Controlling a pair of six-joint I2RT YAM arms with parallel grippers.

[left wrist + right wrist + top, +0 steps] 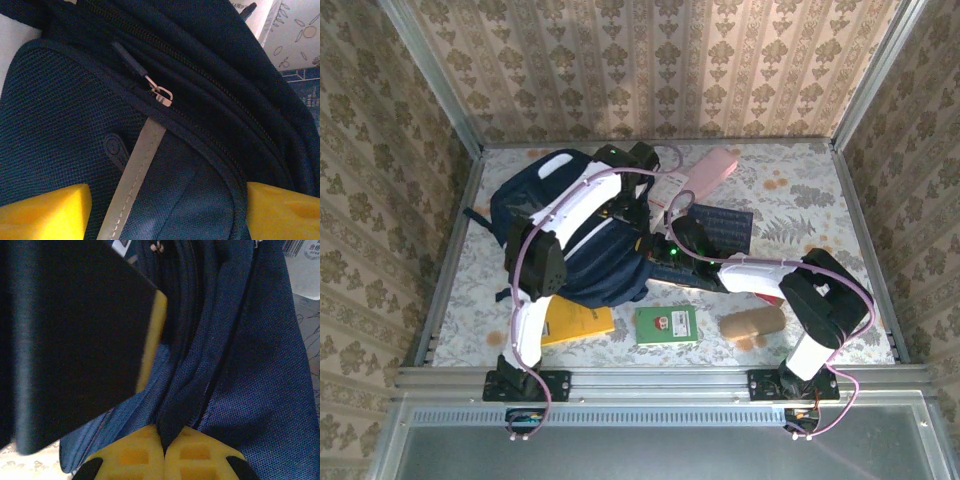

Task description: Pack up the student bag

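Loose school things lie scattered on the flower-patterned table point(800, 200).
Along the near edge sit a yellow book point(578, 324), a green book point(666, 325) with a small picture on its cover, and a tan pouch point(752, 322). Toward the far edge lies a pink case point(712, 170), with a white packet point(669, 188) just beside it. A dark blue booklet point(728, 228) lies nearer the middle.

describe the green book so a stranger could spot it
Start at the big navy student bag on the left half of the table. Along the near edge lie a yellow book, the green book and a tan pouch in a row. It is the middle one, the only green thing, with a small picture on its cover.
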